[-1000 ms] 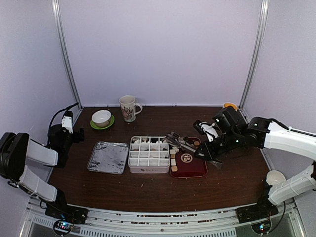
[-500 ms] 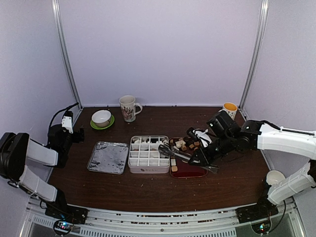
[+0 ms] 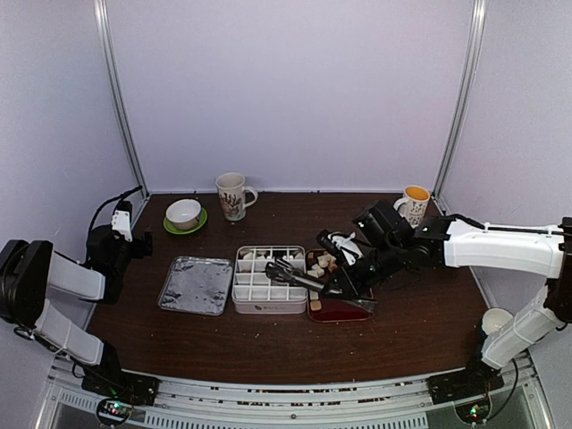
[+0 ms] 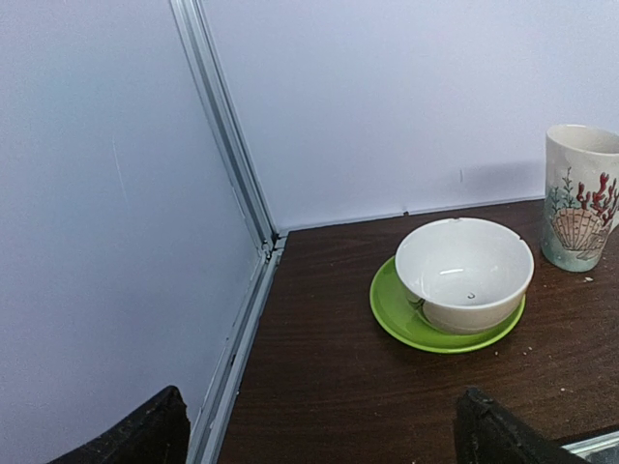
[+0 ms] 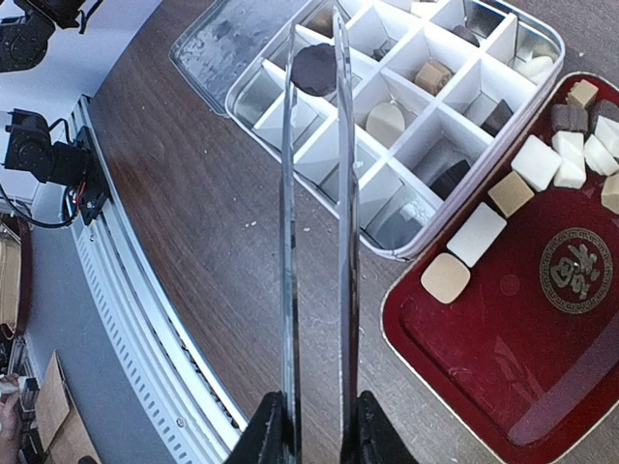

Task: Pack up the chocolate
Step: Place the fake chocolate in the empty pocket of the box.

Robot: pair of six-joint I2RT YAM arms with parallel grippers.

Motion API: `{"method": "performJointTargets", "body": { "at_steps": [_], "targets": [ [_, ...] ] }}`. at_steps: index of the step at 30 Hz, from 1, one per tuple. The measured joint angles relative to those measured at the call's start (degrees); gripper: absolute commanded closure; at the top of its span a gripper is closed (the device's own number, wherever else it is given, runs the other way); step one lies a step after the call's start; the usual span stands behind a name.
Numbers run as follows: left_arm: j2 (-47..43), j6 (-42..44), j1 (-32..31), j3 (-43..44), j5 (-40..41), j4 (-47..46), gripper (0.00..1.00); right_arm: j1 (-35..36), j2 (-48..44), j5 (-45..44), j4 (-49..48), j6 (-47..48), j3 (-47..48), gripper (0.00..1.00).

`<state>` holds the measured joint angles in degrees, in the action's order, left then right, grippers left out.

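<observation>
My right gripper (image 5: 317, 425) is shut on the metal tongs (image 5: 345, 222), whose long arms reach out over the white divided box (image 5: 426, 111). A dark brown round chocolate (image 5: 314, 68) sits pinched between the tong tips, above a left-hand compartment. Several compartments hold pieces. More chocolate (image 5: 534, 162), white, tan and dark cubes, lies at the far end of the dark-red tray (image 5: 484, 329). In the top view the right gripper (image 3: 350, 277) hangs over the tray (image 3: 344, 309) beside the box (image 3: 268, 308). My left gripper (image 4: 324, 435) stands open and holds nothing, at the far left (image 3: 121, 223).
A silver lid (image 3: 195, 286) lies left of the box. A white bowl (image 4: 464, 271) on a green saucer (image 4: 406, 319) and a shell-patterned mug (image 4: 580, 193) stand at the back left. A yellow-filled cup (image 3: 415, 201) is back right.
My right arm has swung left, carrying the tongs from over the red tray to over the white box with the dark piece. The left arm has not moved.
</observation>
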<state>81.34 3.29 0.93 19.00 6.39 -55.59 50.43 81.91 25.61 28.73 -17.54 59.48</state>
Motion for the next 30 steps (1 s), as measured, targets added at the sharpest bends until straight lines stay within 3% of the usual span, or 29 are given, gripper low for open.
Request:
{"method": "performJointTargets", "body": {
  "at_steps": [17,30],
  "targets": [
    [0.0,0.0,0.0,0.0,0.0,-0.02,0.02,1.38,7.61,-0.17,-1.29,1.09,5.03,0.76],
    [0.0,0.0,0.0,0.0,0.0,0.0,0.02,1.46,8.87,-2.08,-1.4,1.11,5.22,0.65]
  ]
}}
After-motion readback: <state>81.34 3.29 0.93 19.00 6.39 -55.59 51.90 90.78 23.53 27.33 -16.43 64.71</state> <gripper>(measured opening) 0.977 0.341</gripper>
